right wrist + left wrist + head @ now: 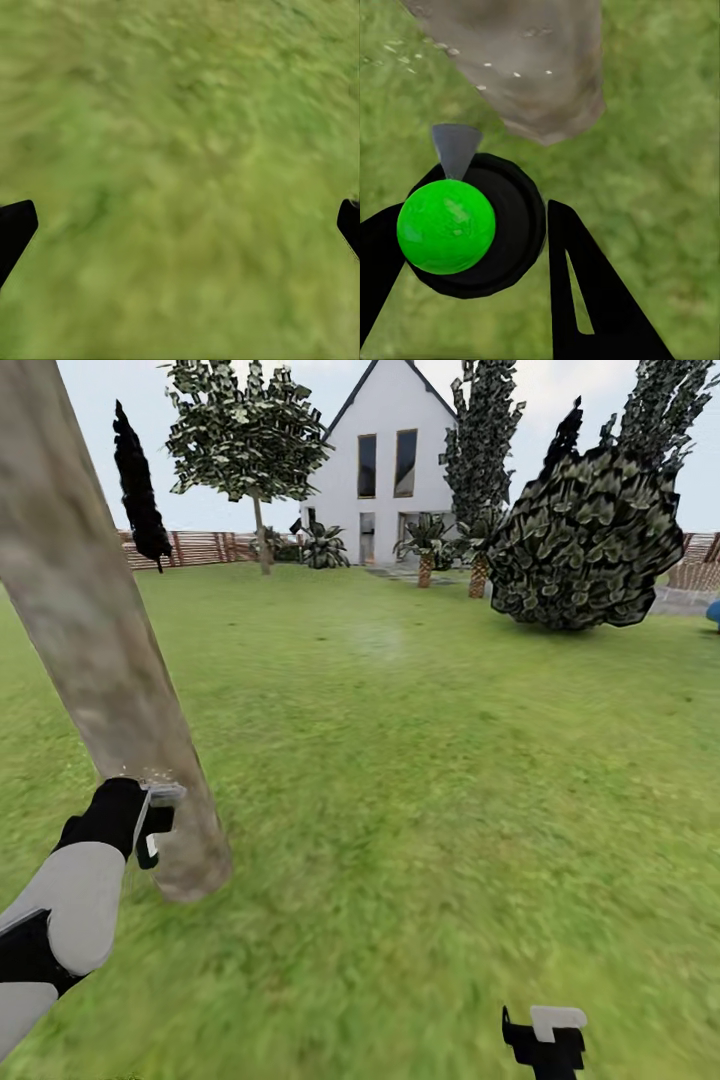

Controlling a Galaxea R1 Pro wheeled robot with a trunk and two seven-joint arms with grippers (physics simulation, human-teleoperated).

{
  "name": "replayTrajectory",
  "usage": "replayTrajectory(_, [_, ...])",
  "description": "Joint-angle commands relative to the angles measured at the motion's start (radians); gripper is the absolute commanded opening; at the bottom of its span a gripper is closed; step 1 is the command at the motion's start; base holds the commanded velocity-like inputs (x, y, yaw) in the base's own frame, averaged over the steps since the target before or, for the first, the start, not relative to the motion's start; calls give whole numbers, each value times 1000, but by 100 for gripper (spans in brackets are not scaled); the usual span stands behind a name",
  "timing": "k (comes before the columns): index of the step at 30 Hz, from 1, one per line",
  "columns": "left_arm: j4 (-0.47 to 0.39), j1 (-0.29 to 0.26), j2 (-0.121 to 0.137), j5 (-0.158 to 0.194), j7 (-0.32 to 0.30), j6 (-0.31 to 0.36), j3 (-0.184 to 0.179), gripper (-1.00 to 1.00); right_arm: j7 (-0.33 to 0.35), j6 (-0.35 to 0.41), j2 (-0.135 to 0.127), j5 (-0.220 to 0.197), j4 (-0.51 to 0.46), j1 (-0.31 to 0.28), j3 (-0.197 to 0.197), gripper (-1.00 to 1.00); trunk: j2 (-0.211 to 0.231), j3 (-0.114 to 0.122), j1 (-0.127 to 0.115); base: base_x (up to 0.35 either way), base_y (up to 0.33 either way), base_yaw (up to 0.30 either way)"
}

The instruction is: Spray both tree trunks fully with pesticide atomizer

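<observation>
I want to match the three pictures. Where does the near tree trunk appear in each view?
Head view: near tree trunk, leaning up the left side, beside the left pincer.
Left wrist view: trunk base, beyond the green-topped atomizer.
Right wrist view: not in it.
Shared landmark: grass lawn.

White house (385, 460), slat fence (200, 547), perhaps hazy sky.

Far ahead of the jaws of your right gripper (544, 1017) you see a big round bush (590, 550) with dark, pale-edged leaves. A small blue object (714, 612), cut by the picture edge, lies beside it on the outer side. Between both pairs of jaws, far away, stands a white house (385, 470) with broad-leaf plants (427, 540) before it. Far beyond the jaws of your left gripper (160, 822) rises a narrow black shrub (138, 485).
</observation>
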Motion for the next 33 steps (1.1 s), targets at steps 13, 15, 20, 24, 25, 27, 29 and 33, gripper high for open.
replayTrajectory(13, [16, 74, 2, 3, -4, -15, 139, -100, 0, 0, 0, 0, 0, 0, 0, 100, 0, 0, 0, 178, -229, 230])
replayTrajectory(15, [16, 105, 8, 1, -4, -21, 137, -100, 0, 0, 0, 0, 0, -1, 0, 100, 0, 0, 0, 207, -224, 11])
replayTrajectory(20, [10, 137, 3, -2, -3, -50, 135, -100, 0, 0, 0, 0, 0, 0, 1, 100, 0, 0, 0, 206, -221, 109])
replayTrajectory(24, [2, 138, 1, 0, -2, -51, 135, -100, 1, 0, 0, 0, 0, 0, 1, 100, 0, 0, 0, 153, -244, 267])
replayTrajectory(25, [2, 138, 1, 0, -3, -51, 135, -100, 1, 0, 0, 0, 0, 0, 1, 100, 0, 0, 0, 177, -240, 275])
replayTrajectory(27, [1, 138, 0, 1, -4, -51, 135, -100, 1, 0, 0, 0, 0, 0, 1, 100, 0, 0, 0, 192, -233, 274])
replayTrajectory(29, [1, 138, 0, 1, -2, -51, 136, -100, 1, 0, 0, 0, 0, 0, 0, 100, 0, 0, 0, 188, -231, 84])
replayTrajectory(33, [1, 138, 2, 4, -2, -49, 135, -100, 1, 0, 0, 7, 0, 0, 0, 100, 0, 0, 0, 150, -244, 6])
